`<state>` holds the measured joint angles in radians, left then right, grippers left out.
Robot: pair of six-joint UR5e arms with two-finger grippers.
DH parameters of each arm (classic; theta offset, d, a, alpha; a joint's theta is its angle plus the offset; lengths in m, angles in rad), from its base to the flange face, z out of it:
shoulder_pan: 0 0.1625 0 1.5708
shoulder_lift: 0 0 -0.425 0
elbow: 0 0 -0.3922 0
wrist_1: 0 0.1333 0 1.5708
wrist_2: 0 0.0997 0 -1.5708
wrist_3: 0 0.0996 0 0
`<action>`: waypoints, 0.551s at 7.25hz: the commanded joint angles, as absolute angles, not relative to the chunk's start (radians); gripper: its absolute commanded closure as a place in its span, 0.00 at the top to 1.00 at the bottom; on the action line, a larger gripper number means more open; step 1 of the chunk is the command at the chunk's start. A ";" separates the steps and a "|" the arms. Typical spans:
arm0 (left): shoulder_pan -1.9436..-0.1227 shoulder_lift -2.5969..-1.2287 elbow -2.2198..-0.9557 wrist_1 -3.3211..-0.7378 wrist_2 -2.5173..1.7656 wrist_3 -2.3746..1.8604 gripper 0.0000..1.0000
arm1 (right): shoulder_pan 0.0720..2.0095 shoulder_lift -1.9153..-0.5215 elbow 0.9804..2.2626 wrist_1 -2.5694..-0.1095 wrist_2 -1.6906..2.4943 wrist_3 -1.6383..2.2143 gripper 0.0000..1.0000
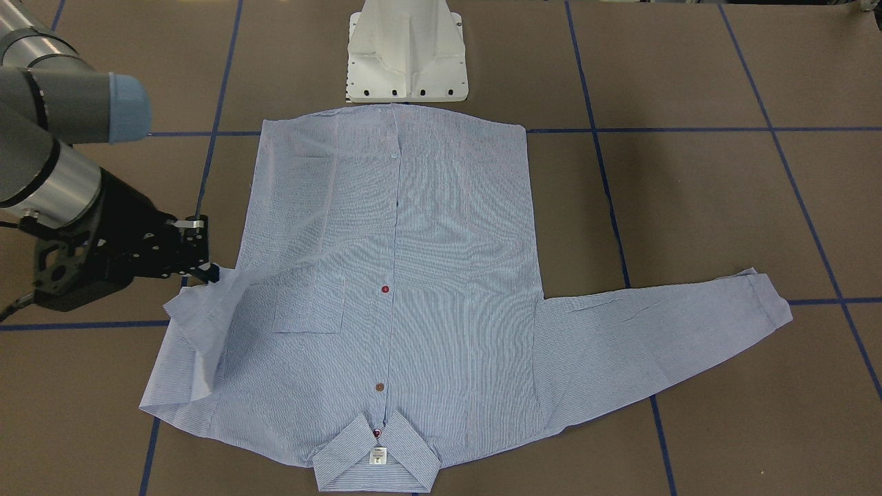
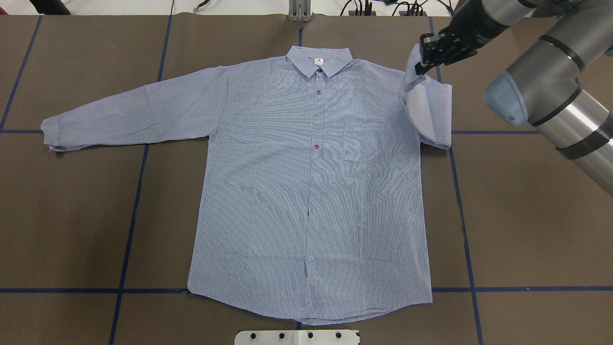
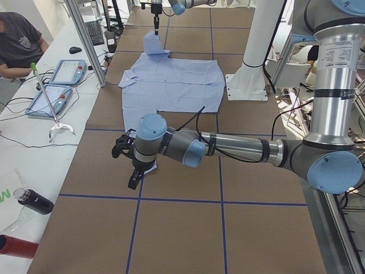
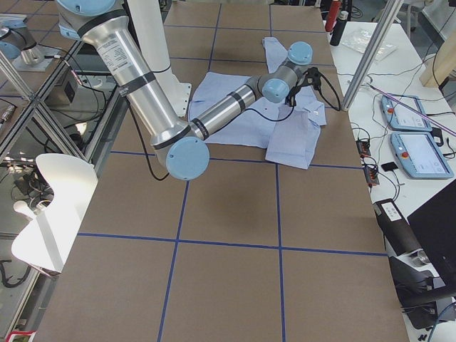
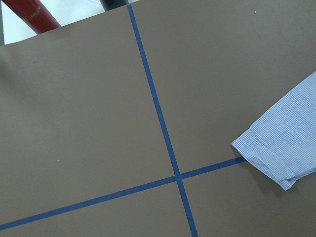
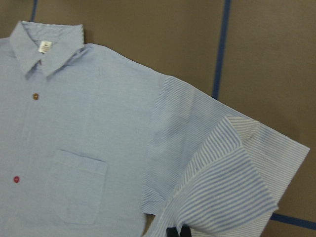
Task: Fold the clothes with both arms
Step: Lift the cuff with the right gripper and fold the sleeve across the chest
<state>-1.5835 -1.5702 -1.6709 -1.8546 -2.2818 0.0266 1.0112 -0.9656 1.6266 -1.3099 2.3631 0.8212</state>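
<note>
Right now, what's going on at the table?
The right tool is pinching the cuff of one sleeve of the blue striped shirt, lifted and doubled back toward the shoulder. The other sleeve lies flat, outstretched. The left tool hovers near its cuff; it is open.

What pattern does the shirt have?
Thin blue-and-white stripes; the right wrist view shows the shirt best.

We find the shirt flat on the surface, hem nearest the pedestal, collar farthest. Its sleeve on the robot's left stretches outward; the right sleeve doubles back beneath the right claw, which pinches it.
</note>
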 commanded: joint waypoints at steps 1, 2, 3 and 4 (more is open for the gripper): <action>-1.583 -1.565 -1.667 -1.853 -2.281 0.026 1.00 | 0.881 -0.823 1.594 -1.316 2.176 0.914 0.00; -1.583 -1.565 -1.666 -1.853 -2.280 0.028 1.00 | 0.861 -0.743 1.519 -1.315 2.162 0.939 0.00; -1.583 -1.565 -1.661 -1.853 -2.279 0.026 1.00 | 0.851 -0.676 1.453 -1.312 2.140 0.939 0.00; -1.583 -1.563 -1.663 -1.853 -2.279 0.026 1.00 | 0.832 -0.666 1.434 -1.310 2.125 0.939 0.00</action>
<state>-1.5831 -1.5643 -1.6635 -1.8531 -2.2797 0.0265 0.8545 -0.7075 1.4797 -1.3122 2.1489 0.9338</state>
